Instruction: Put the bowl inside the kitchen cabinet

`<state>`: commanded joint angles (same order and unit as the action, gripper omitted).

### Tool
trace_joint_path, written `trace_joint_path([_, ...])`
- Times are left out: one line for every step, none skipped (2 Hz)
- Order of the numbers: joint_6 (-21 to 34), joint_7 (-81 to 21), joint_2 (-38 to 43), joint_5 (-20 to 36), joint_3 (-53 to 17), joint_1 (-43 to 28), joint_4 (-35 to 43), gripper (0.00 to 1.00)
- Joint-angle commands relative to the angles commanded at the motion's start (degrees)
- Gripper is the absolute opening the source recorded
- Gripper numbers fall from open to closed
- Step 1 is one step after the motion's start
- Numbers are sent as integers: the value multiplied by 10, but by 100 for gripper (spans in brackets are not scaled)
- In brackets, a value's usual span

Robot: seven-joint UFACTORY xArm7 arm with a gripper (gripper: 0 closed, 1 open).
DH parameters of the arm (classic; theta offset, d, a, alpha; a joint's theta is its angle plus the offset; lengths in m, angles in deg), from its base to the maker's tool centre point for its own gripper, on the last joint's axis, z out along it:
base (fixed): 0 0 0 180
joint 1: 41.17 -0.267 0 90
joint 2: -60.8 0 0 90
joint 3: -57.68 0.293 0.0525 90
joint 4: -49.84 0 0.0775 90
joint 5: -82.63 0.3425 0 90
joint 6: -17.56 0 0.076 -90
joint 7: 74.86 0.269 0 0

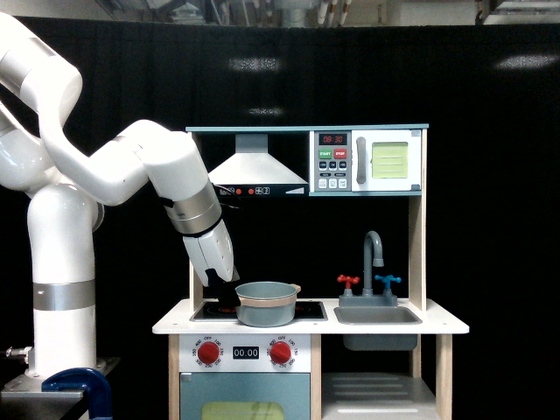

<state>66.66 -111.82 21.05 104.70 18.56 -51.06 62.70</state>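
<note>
The grey-blue bowl (pixel 267 305) with its tan rim sits on the black stovetop (pixel 306 309) of the toy kitchen. My gripper (pixel 228 294) hangs from the white arm at the bowl's left side, low over the stovetop. Its dark tip covers the bowl's left handle. The fingers are black against a black backdrop, so I cannot make out whether they are open or touching the rim. The kitchen cabinet (pixel 378 387) is the doorless compartment under the sink, at the lower right, with a white slatted shelf showing.
A grey sink basin (pixel 376 316) with a faucet (pixel 374 254) and red and blue taps lies right of the bowl. A hood (pixel 254 168) and microwave (pixel 366 161) hang above. The oven door (pixel 243 395) is below the knobs. A blue clamp (pixel 79 387) sits by the arm base.
</note>
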Motion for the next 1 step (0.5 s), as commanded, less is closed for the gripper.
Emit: trace_joint_path([-99,4,38,88,17,-104,-18,100])
